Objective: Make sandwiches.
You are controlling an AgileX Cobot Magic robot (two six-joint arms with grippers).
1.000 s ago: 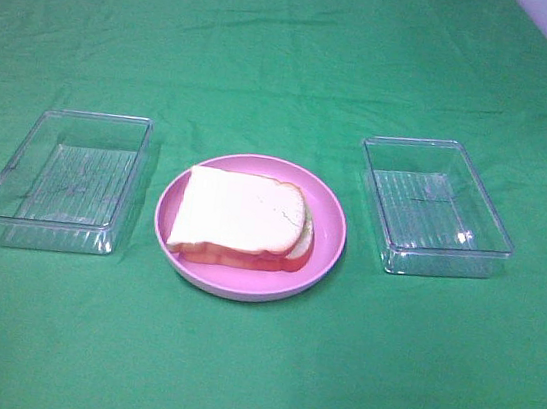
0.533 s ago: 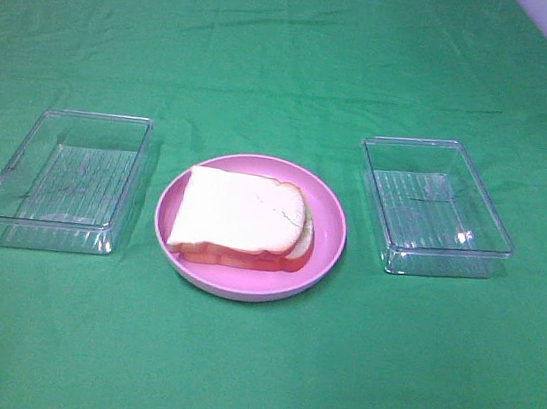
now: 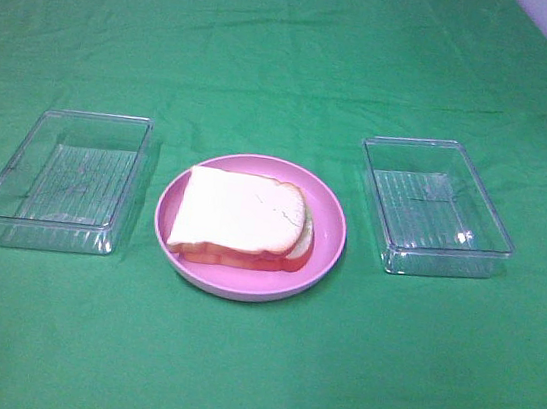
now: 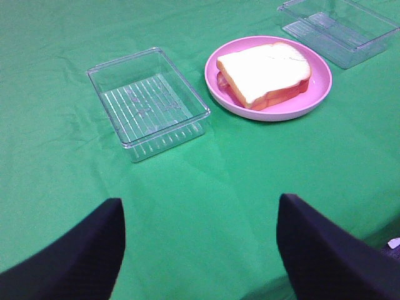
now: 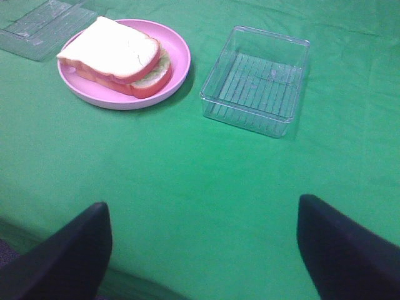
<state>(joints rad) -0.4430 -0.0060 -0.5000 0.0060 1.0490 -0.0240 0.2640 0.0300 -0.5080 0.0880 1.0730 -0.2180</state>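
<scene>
While the sandwich [image 3: 242,220] sits stacked on the pink plate [image 3: 327,240] between two clear trays [image 3: 65,177] [image 3: 435,206], both grippers [image 4: 200,250] [image 5: 203,250] hang spread wide, well short of it, over bare green cloth [image 3: 253,363].

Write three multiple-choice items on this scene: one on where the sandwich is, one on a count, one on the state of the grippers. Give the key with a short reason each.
1. Where does the sandwich sit?
A. In the left clear container
B. On the pink plate
C. On the bare cloth

2. How many clear containers are on the green cloth?
A. One
B. Two
C. Three

3. How do the two grippers stand?
A. Both open, holding nothing
B. Left shut on the sandwich
C. Right shut on a container

Key:
1 B: the stacked slices rest on the pink plate.
2 B: the left container and the right container flank the plate.
3 A: the left gripper and right gripper show fingers wide apart over bare cloth.
</scene>
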